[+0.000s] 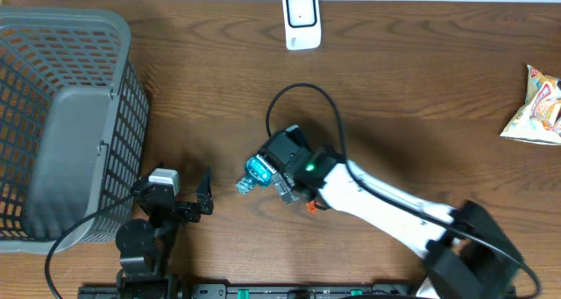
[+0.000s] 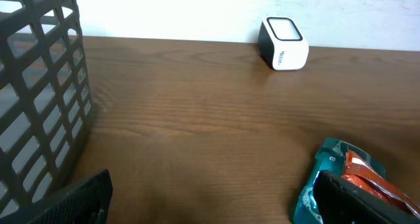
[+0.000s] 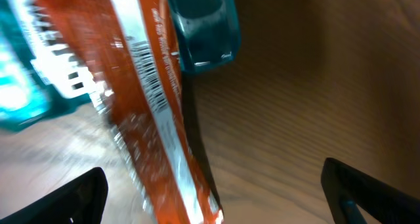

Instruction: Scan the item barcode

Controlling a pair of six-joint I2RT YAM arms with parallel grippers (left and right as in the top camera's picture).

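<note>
Right wrist view is blurring the orange-and-teal packet point(image 3: 154, 119) so its barcode point(image 3: 149, 79) isn't resolving, edges are clipping it at 12 and 6 o'clock, the right arm point(image 1: 386, 202) is covering part of it overhead, and the basket point(image 1: 131, 106) at 9 and snack bag point(image 1: 536, 106) at 3 o'clock are running off-frame.

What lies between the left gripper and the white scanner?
Nothing: the table from the left gripper to the white scanner is bare wood, in both overhead and left wrist views.
</note>
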